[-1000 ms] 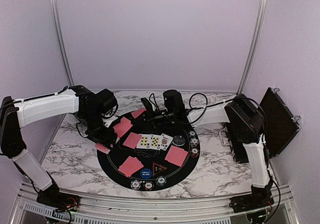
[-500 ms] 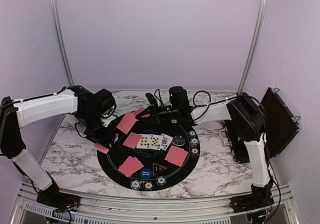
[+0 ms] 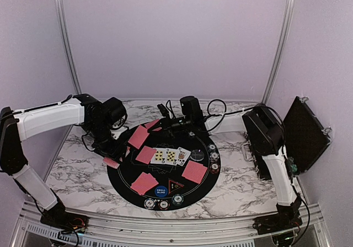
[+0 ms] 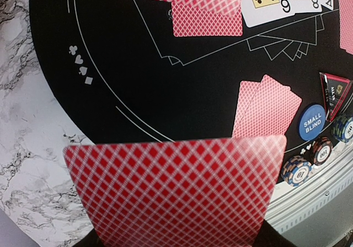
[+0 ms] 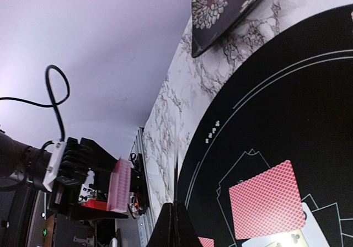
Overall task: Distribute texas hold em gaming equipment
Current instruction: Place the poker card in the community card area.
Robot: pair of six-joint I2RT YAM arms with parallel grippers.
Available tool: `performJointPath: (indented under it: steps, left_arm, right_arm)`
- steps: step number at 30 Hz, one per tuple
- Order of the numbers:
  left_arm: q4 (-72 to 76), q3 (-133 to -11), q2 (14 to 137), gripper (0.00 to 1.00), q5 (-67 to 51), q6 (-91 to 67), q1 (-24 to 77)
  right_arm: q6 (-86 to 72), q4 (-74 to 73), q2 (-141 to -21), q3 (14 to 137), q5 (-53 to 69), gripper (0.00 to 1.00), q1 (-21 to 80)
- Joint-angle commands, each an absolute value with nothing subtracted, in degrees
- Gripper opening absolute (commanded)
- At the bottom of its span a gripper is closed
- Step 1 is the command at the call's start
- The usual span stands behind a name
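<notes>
My left gripper is shut on a deck of red-backed cards at the left edge of the round black mat; the deck also shows in the right wrist view. My right gripper is shut on one red-backed card, seen edge-on in its own view, above the mat's far left. Three face-up cards lie mid-mat with face-down pairs around them. A blue small-blind button, a black triangular marker and striped chips sit near the front.
A dark-grey button and a column of chips sit at the mat's right. An open black case stands at the right edge. A dark patterned flat object lies on the marble beyond the mat.
My right gripper has shifted slightly towards the back with the card in it, and the card has tilted a little. The left arm has barely moved.
</notes>
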State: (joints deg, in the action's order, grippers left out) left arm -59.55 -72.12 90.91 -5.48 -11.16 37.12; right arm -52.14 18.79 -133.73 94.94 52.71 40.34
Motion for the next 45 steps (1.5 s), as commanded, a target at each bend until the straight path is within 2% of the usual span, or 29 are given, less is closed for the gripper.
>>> performJointPath:
  steps: [1,13,23,29,33,45]
  left_arm:
    - [-59.58,-72.05,89.42,0.55,-5.56,-10.83,36.83]
    - [-59.54,-72.25,89.65,0.55,-5.71,-10.8,36.83]
    - [-59.58,-72.41,89.89,0.55,-5.86,-10.7,36.83]
    - [-59.57,-72.51,90.0,0.55,-5.82,-10.72,36.83]
    - [-59.59,-72.63,89.93,0.55,-5.82,-10.64,36.83]
    - [-59.5,-73.06,90.08,0.55,-5.21,-11.43,36.83]
  right_arm:
    - [-45.0,9.53,-138.28,101.74,50.03,0.0,42.36]
    - [-38.23,-4.75,-146.19,113.71,41.21,0.0,45.38]
    - [-35.61,-8.82,-145.23,113.91,36.5,0.0,45.68]
    - [-34.91,-9.75,-144.49,113.61,35.95,0.08,46.29]
    - [-34.05,-10.22,-142.68,112.18,33.96,0.17,46.48]
    - [-31.68,-9.94,-136.71,106.4,28.72,0.26,47.59]
